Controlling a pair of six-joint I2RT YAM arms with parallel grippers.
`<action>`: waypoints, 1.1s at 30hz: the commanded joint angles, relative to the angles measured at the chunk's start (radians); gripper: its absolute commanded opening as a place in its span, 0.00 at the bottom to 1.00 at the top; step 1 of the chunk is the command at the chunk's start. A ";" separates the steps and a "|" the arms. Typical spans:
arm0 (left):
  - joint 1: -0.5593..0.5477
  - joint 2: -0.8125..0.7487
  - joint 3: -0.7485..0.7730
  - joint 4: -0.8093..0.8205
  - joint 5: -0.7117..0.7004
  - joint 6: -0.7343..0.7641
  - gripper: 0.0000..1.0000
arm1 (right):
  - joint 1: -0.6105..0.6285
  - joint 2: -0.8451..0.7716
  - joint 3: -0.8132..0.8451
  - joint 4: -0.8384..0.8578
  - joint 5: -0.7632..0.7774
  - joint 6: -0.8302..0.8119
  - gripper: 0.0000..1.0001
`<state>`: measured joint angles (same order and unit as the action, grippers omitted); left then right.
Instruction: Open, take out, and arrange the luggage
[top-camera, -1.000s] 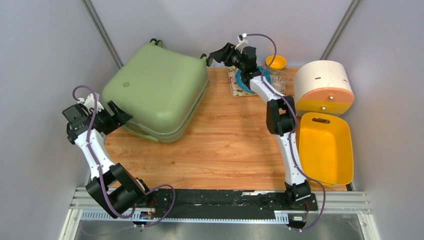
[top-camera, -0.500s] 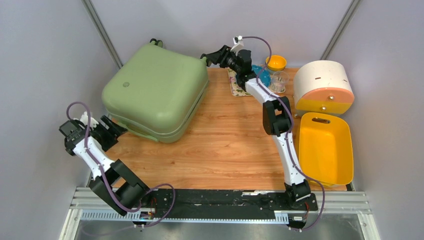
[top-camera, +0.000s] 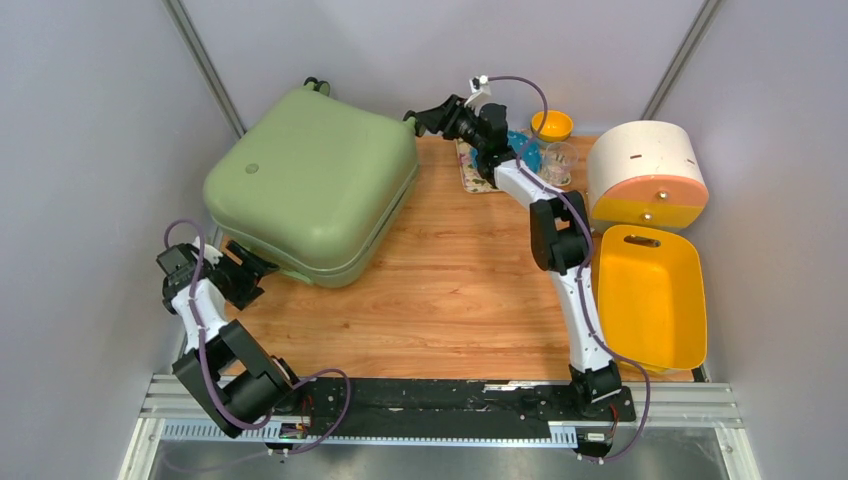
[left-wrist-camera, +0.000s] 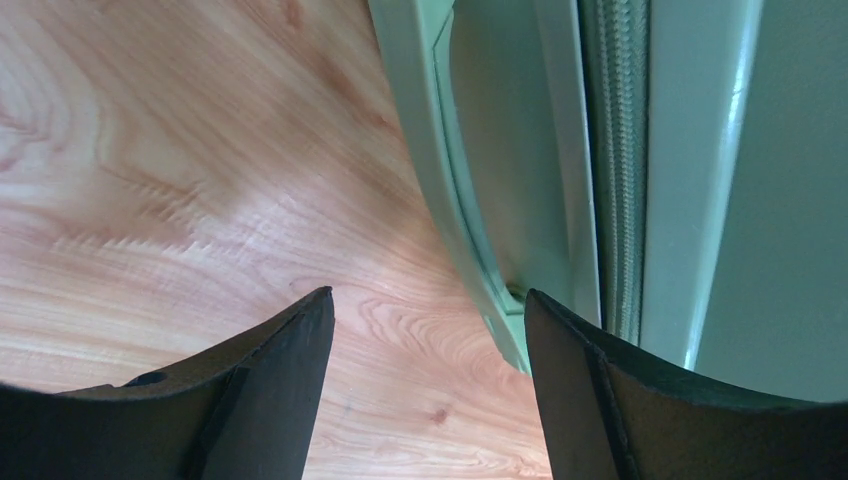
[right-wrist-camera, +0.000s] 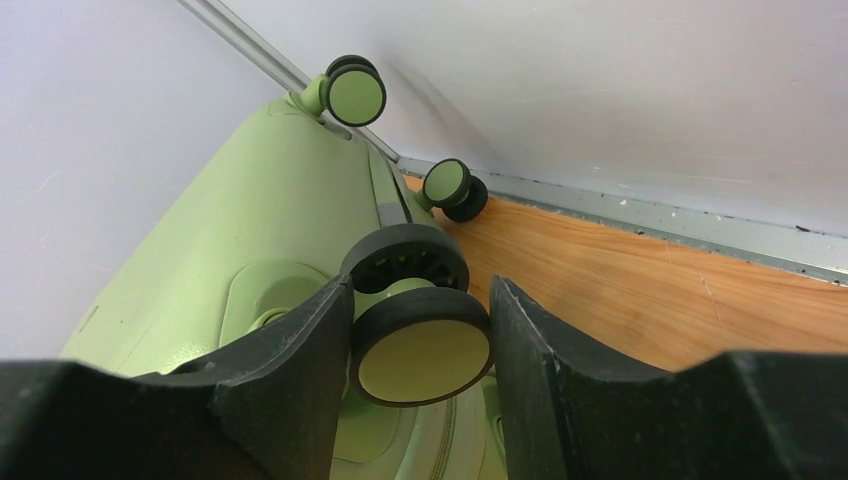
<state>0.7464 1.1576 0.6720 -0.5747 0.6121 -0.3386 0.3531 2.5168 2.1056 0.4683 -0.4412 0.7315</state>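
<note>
The sage-green hard-shell suitcase (top-camera: 310, 180) is smooth moulded plastic with a satin sheen; a woven cloth zip tape (left-wrist-camera: 612, 170) runs along its seam. Its caster wheel (right-wrist-camera: 420, 360) has a matt black rubbery tyre and a smooth pale green hub. The black fingers (right-wrist-camera: 290, 400) are matt, finely grained plastic. The light wood-grain table (top-camera: 450, 290) is smooth, faintly glossy. The yellow oblong tray (top-camera: 650, 300) is glossy plastic.

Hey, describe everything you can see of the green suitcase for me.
The luggage is a sage-green, smooth hard shell with rounded corners, lying flat and zipped shut on the wooden table, far left. Black-rimmed wheels point at the back wall; the right gripper has its jaws around one wheel. The open left gripper faces its side handle.
</note>
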 joint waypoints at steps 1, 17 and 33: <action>-0.054 0.010 -0.028 0.137 -0.067 -0.114 0.78 | 0.011 -0.062 -0.045 -0.059 -0.129 -0.030 0.53; -0.265 0.160 -0.041 0.173 -0.419 -0.278 0.64 | -0.008 -0.176 -0.191 -0.082 -0.177 -0.070 0.52; -0.323 0.176 -0.080 -0.045 -0.528 0.054 0.00 | -0.078 -0.403 -0.390 -0.122 -0.203 -0.147 0.56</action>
<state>0.4191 1.3472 0.6708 -0.3725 0.1955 -0.6224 0.2974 2.2429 1.7805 0.3706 -0.5724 0.6262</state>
